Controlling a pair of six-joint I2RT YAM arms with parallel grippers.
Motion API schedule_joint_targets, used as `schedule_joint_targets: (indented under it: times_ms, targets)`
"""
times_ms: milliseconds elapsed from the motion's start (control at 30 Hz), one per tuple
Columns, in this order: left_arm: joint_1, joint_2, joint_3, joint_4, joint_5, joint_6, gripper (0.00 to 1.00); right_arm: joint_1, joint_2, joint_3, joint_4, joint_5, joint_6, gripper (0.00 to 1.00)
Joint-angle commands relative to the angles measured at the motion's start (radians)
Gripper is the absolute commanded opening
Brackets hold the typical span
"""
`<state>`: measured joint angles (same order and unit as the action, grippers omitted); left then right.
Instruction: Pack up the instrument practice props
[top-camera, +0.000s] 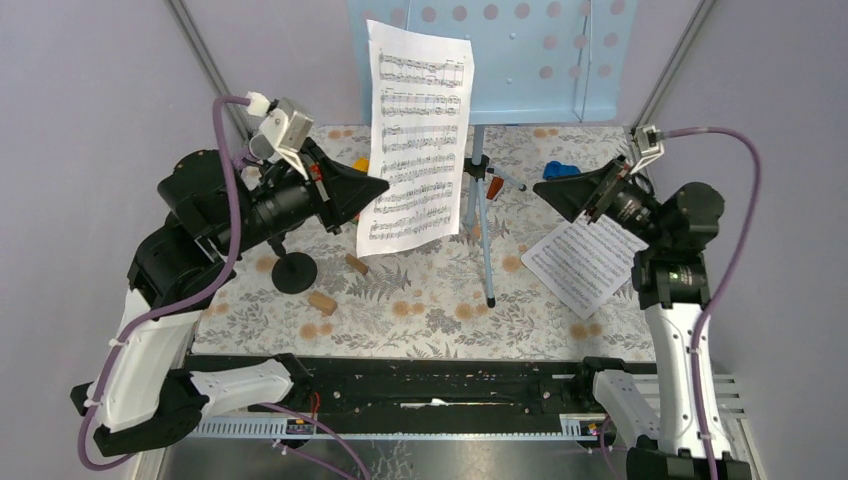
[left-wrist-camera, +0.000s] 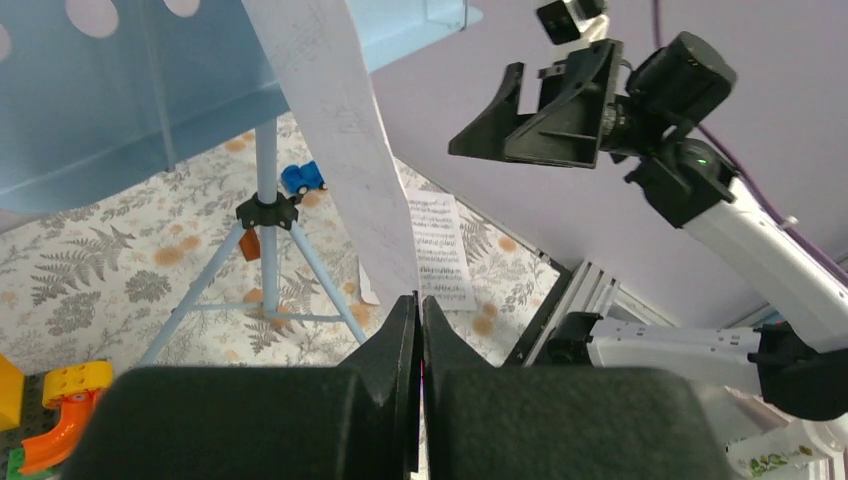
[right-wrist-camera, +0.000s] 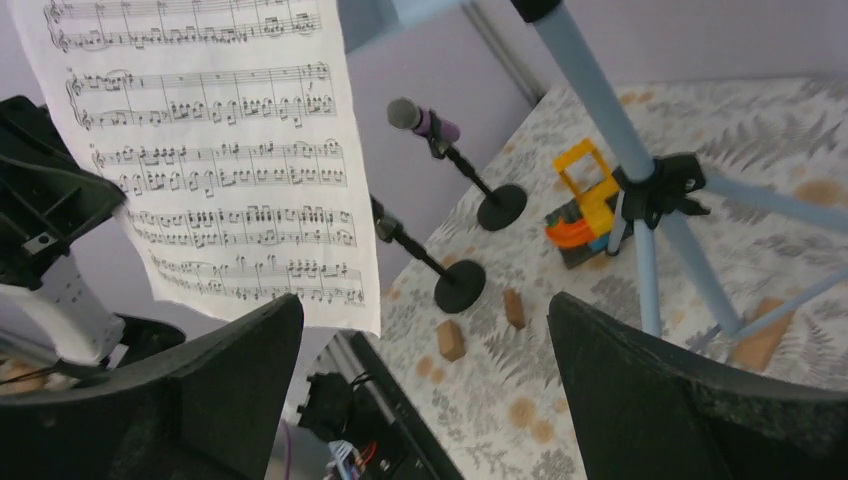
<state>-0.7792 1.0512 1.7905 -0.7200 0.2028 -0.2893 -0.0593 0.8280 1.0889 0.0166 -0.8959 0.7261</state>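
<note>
My left gripper (top-camera: 383, 186) is shut on the left edge of a white sheet-music page (top-camera: 415, 140), which hangs upright in the air in front of the pale blue music rack (top-camera: 500, 50). In the left wrist view the page (left-wrist-camera: 340, 130) rises from between the closed fingertips (left-wrist-camera: 410, 305). My right gripper (top-camera: 548, 190) stands wide open and empty above the table's right side, facing the page (right-wrist-camera: 220, 150). A second page (top-camera: 583, 262) lies flat below it. Two black round-based mic holders (right-wrist-camera: 459, 285) (right-wrist-camera: 502, 207) stand at the left; the far one carries a purple microphone (right-wrist-camera: 425, 122).
The rack's tripod legs (top-camera: 486, 230) spread over the middle of the floral cloth. A small blue toy car (top-camera: 560, 170) sits at the back right. Two brown wooden blocks (top-camera: 322, 302) (top-camera: 357, 264) lie near one holder's base (top-camera: 294, 272). An orange and yellow toy (right-wrist-camera: 580, 205) stands by the tripod.
</note>
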Motion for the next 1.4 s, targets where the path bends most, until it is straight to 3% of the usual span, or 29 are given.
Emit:
schedule_joint_targets:
  times_ms: [0,100,267,400,533,833,933,1367]
  targets:
    - [0.004,0.021,0.004,-0.041,0.049,0.039,0.00,0.020,-0.006,-0.145,0.478,-0.140,0.265,1.00]
    - [0.003,0.046,0.031,-0.092,0.056,0.059,0.00,0.119,0.020,-0.201,0.603,-0.126,0.295,1.00]
    - [0.003,0.067,0.051,-0.131,0.043,0.082,0.00,0.309,0.058,-0.216,0.533,0.043,0.122,1.00]
    - [0.003,0.072,0.055,-0.131,0.015,0.084,0.00,0.394,0.123,-0.269,0.685,0.145,0.130,0.99]
    - [0.003,0.065,0.040,-0.106,-0.016,0.077,0.00,0.420,0.184,-0.322,0.830,0.208,0.166,0.97]
    - [0.003,0.053,0.019,-0.061,-0.054,0.058,0.00,0.432,0.228,-0.389,0.938,0.270,0.152,0.94]
    - [0.003,0.056,0.014,-0.055,-0.055,0.055,0.00,0.432,0.250,-0.410,1.057,0.273,0.194,0.94]
    - [0.003,0.041,-0.012,-0.048,-0.077,0.049,0.00,0.444,0.432,-0.315,1.323,0.226,0.378,0.81]
